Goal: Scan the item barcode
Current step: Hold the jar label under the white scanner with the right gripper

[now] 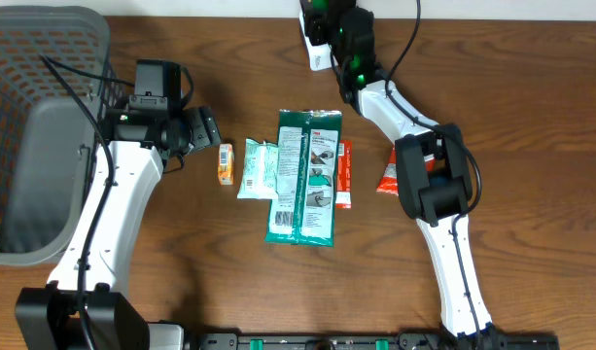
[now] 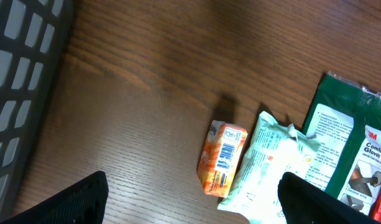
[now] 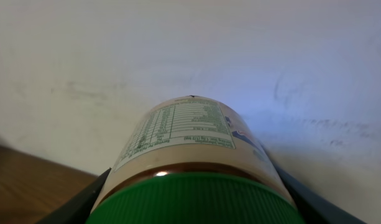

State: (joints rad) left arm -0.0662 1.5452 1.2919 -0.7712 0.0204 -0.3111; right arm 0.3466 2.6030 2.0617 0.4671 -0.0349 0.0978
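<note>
I see a jar (image 3: 190,140) end-on to my camera, its green lid (image 3: 196,200) filling the bottom of the frame. The dark jaws press against it on both sides. A printed nutrition label (image 3: 178,127) covers its upper side. Behind it is a white wall (image 3: 115,50), and a patch of brown tabletop (image 3: 22,180) shows at lower left.

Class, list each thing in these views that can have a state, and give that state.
left gripper: open, empty
right gripper: shut on the jar
jar: held, capped, printed label showing
orange box: lying on the table, barcode facing up
green package: lying flat on the table
</note>
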